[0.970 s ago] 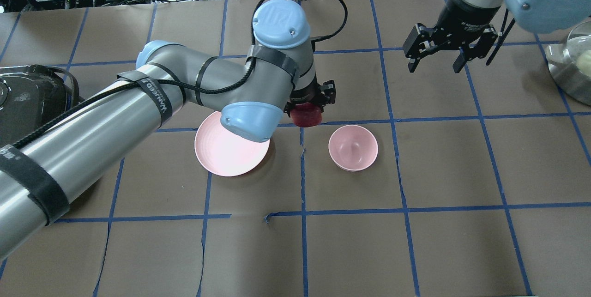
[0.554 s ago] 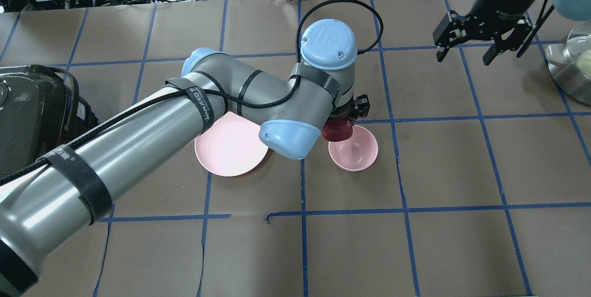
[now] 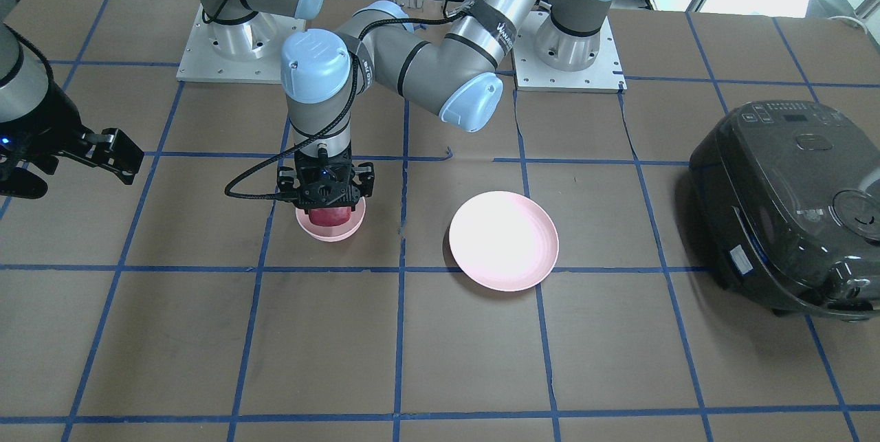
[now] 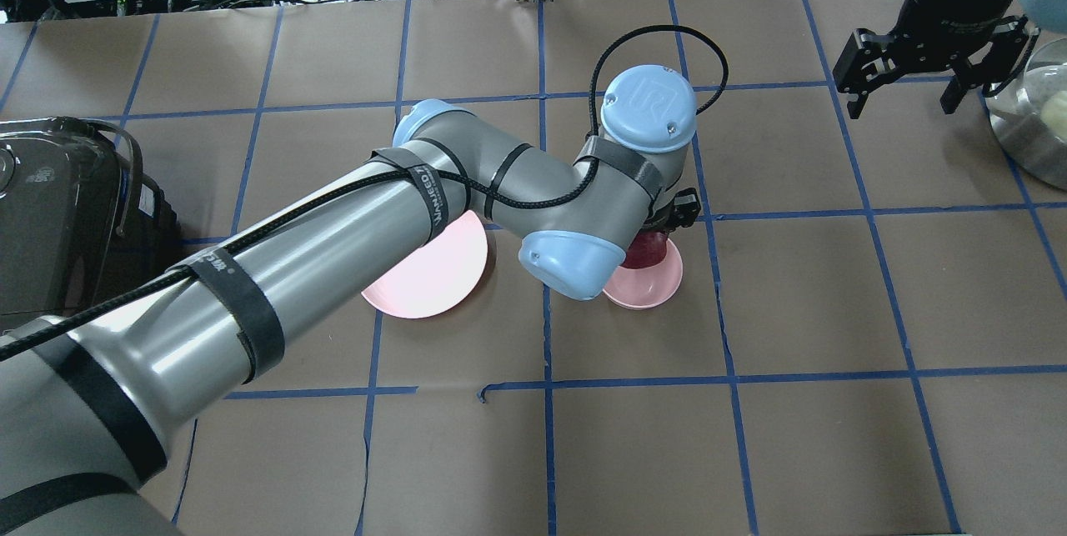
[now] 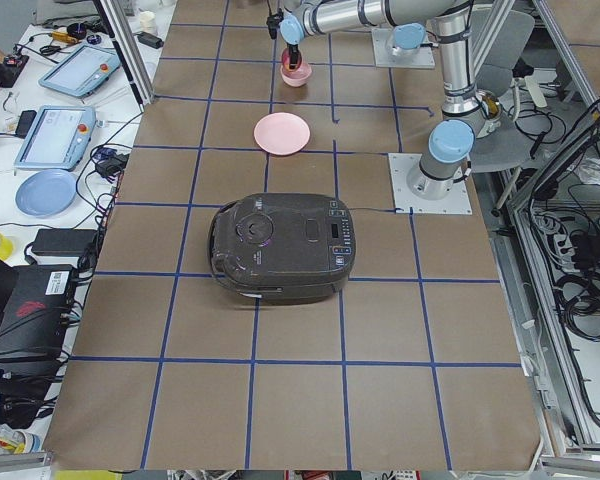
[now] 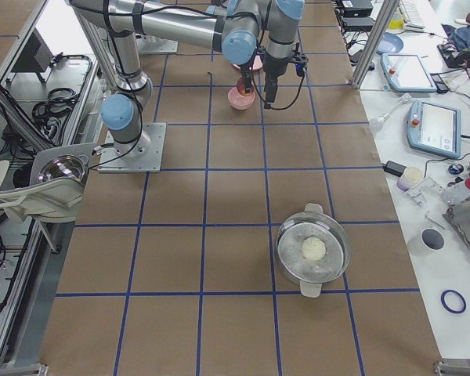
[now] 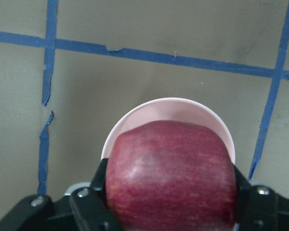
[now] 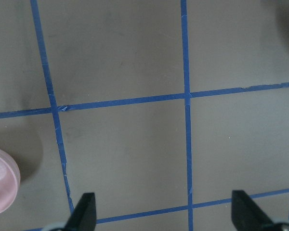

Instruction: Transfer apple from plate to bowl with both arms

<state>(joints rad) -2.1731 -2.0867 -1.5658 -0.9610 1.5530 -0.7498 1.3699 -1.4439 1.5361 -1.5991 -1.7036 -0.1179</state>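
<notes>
Left of centre in the front-facing view, the left gripper [image 3: 326, 204] clamps the apple [image 3: 328, 216] in the mouth of the bowl [image 3: 331, 235]; the plate [image 3: 504, 240] lies well apart at mid-frame. Overhead, the left arm [image 4: 333, 236] hides that grip, but the right gripper [image 4: 902, 102] shows spread wide at upper right

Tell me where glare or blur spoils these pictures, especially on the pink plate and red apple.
Front-facing view: glare bleaches the shallow pale pink plate nearly white at its centre. Overhead view: the same plate glows, but more mildly. Left wrist view: the dark red apple is in focus, with a soft sheen.
</notes>
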